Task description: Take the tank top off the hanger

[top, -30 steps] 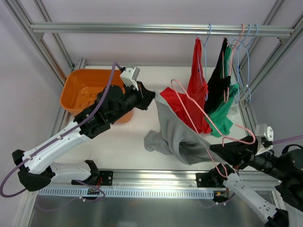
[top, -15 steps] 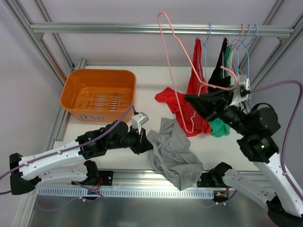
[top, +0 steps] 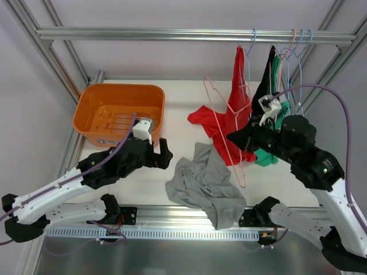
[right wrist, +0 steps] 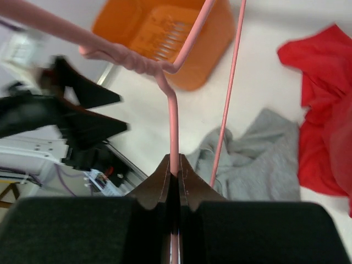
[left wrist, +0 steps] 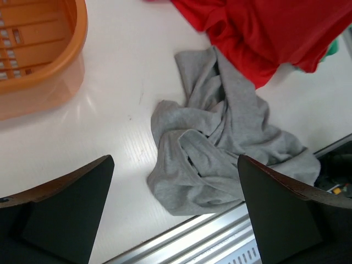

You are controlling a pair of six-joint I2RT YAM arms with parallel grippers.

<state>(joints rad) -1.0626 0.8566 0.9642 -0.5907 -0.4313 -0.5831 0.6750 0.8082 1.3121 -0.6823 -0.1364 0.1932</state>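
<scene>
Table (top: 178, 114): white, smooth and faintly glossy, set inside an aluminium frame.
Tank top (top: 200, 183): grey soft knit, crumpled in a loose heap on the table at its near edge, between the two arms; no part is on the hanger; its near corner reaches the metal edge, and its straps are lost in the folds.
Hanger (right wrist: 174, 126): thin pink wire with a twisted neck, bare and held tilted in the air; its outline is cut off in the right wrist view.
Right gripper (right wrist: 175, 168): fingers pinched close on the hanger wire just below the neck.
Left gripper (top: 165, 153): fingers spread wide, holding nothing, above the table just left of the tank top.
Red garment (top: 221, 123): limp cloth hanging from the rail, its lower part spread on the table just beyond the tank top.
Basket (top: 117, 87): orange plastic, rounded rectangle, slotted floor, far left.
Black garment (top: 266, 86): hung at the far right, partly hidden by the right arm.
</scene>
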